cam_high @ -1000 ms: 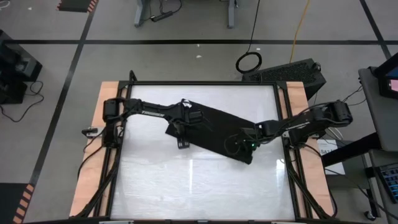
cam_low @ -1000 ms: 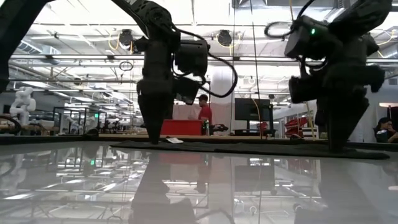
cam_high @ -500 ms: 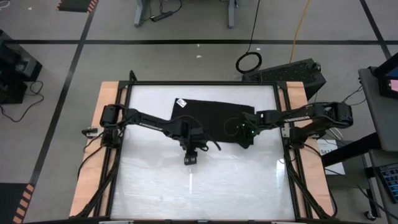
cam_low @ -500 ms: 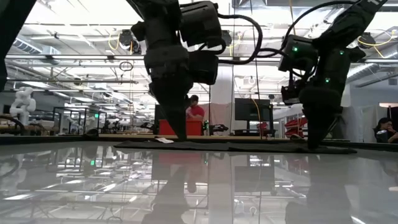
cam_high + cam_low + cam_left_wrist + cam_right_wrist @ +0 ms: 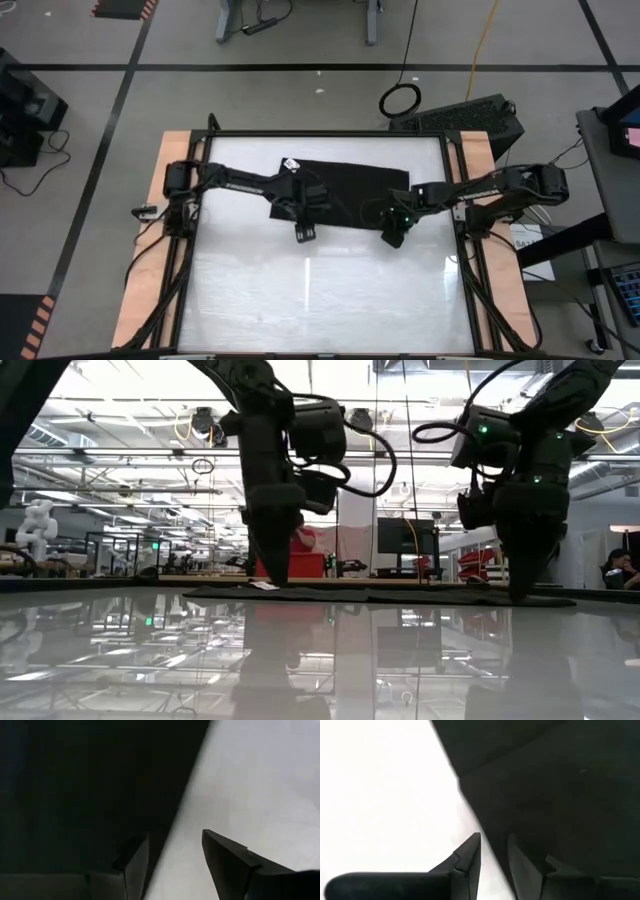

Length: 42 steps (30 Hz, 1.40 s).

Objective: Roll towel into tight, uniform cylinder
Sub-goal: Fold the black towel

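On the white table (image 5: pixel 300 300), one flat towel (image 5: pixel 345 185), two open, empty grippers (image 5: pixel 172 862) (image 5: pixel 492 857).

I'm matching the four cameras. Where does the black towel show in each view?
High: the towel lies flat, far-centre on the table.
Low: thin dark strip across mid-picture.
Left wrist: dark area beside white tabletop.
Right wrist: dark area.
Shared landmark: its near edge against white.

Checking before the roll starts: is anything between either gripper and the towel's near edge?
Nothing visible. The left gripper and right gripper both straddle the edge of the flat towel, fingers apart, on the bare table.
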Available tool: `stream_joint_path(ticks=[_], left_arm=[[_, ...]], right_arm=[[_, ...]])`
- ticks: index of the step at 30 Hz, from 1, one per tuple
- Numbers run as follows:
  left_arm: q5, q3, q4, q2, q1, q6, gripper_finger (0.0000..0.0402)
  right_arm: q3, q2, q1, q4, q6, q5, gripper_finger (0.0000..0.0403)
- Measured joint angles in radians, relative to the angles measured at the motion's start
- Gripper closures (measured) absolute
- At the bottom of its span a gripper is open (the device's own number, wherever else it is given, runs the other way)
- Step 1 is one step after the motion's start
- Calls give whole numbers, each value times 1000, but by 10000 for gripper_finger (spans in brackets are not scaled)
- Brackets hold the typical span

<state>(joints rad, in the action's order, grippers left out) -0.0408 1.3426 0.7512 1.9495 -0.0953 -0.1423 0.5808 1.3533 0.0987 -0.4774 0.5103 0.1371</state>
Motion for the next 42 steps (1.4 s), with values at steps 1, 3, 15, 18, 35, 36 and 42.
stream_joint_path(ticks=[1, 3, 15, 18, 35, 36, 42], left_arm=[[8, 0, -2, 0, -14, 1, 210], [19, 0, -4, 0, -39, 17, 210], [-20, -6, -41, 56, -149, 131, 210], [-4, -1, -69, 58, -176, 132, 210], [43, 84, -38, -1, -34, 122, 210], [54, 83, -73, 7, -21, 116, 210], [67, 84, -250, 55, 0, -48, 210]], right_arm=[[0, 0, -17, 0, 20, 0, 314], [0, 0, -53, 8, 63, 3, 314], [2, 44, -257, 333, 333, 38, 314], [1, 64, -284, 466, 366, 78, 314], [75, -226, -98, -37, 41, -148, 314], [77, -240, -75, -70, 7, -209, 314], [78, -199, 99, -128, -170, -290, 314]])
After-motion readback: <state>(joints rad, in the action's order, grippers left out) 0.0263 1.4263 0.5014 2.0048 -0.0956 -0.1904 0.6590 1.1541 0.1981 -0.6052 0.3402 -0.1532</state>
